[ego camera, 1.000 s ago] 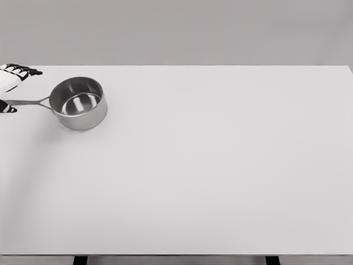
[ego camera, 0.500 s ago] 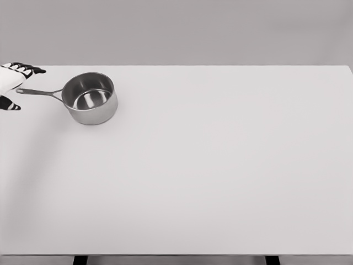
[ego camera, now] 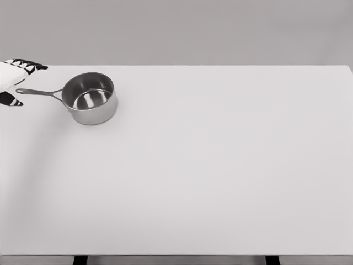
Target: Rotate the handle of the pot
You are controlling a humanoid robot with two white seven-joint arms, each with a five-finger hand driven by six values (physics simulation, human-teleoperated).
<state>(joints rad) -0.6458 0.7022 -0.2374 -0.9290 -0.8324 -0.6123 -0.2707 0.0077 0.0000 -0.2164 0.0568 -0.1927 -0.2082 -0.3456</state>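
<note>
Left hand (ego camera: 12, 81) hovers just off the pot's handle (ego camera: 37, 92) tip, fingers spread, gripping nothing; pot (ego camera: 90, 98) sits upright on the counter (ego camera: 220, 165), handle aimed at the hand, seemingly ready for nudging.

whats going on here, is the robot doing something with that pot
The left hand sits at the far left edge of the white table, fingers spread around the tip of the handle of a steel pot. It does not appear to be gripping the handle. The pot stands upright and empty near the table's back left corner, its handle pointing left toward the hand. The right arm is out of view.
</note>
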